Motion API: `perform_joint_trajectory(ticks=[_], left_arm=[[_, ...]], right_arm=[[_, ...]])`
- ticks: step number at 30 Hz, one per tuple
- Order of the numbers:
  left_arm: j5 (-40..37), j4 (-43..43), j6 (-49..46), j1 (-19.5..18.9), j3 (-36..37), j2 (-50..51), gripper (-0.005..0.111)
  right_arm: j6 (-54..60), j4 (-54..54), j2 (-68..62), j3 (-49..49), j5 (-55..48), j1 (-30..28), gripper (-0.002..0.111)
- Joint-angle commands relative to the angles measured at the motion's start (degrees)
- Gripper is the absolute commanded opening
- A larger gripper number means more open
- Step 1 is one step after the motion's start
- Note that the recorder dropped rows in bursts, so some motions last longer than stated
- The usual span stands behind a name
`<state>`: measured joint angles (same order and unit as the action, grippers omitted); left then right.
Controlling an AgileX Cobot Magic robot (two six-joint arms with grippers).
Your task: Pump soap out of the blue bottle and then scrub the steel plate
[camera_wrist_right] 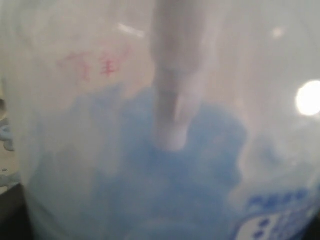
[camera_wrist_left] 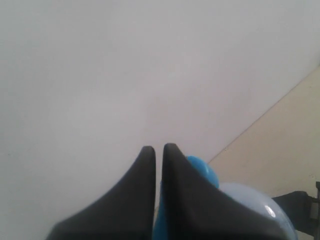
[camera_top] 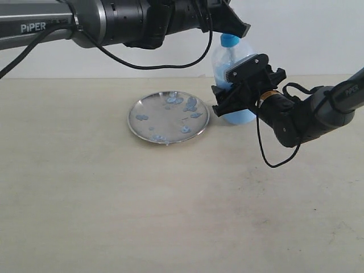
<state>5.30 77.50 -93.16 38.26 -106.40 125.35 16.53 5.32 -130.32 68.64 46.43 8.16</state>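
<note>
The blue bottle (camera_top: 232, 57) stands just right of the steel plate (camera_top: 159, 118). My right gripper (camera_top: 236, 91) is shut around the bottle's body from the right. In the right wrist view the bottle (camera_wrist_right: 160, 75) fills the frame, with light blue soap (camera_wrist_right: 145, 170) in its lower part and the dip tube inside; the fingers are hidden there. My left gripper (camera_top: 235, 27) sits on top of the blue pump head (camera_top: 230, 40), shut, with the pump head (camera_wrist_left: 204, 171) showing under one finger (camera_wrist_left: 185, 190). Several pale blue soap blobs (camera_top: 190, 103) dot the plate.
A beige table (camera_top: 170, 205) carries the plate and bottle, with a white wall behind. The left arm (camera_top: 85, 23) stretches across the top of the exterior view, and a black cable (camera_top: 266, 149) loops below the right arm.
</note>
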Motion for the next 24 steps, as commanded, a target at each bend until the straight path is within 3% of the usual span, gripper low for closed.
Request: perform_joint_trajectory(ticks=[1,9,14,24], left_arm=[[-2.3,1.1,0.4,0.2,3.2,2.6,0.004],[-2.6,1.1,-0.3,0.2,4.4,2.5,0.004],[-8.8,1.1,-0.3,0.2,4.4,3.0,0.004],[-6.5,1.0,-0.3,0.2,4.4,4.4,0.004]], right_arm=[[1.8,1.1,-1.1,-0.5,-4.9,-0.2,0.0],[1.6,1.2,-1.1,-0.5,-4.9,-0.2,0.0],[1.6,1.2,-1.1,-0.5,-4.9,-0.2,0.0],[1.3,1.2,-1.1,-0.5,-4.9,-0.2,0.0]])
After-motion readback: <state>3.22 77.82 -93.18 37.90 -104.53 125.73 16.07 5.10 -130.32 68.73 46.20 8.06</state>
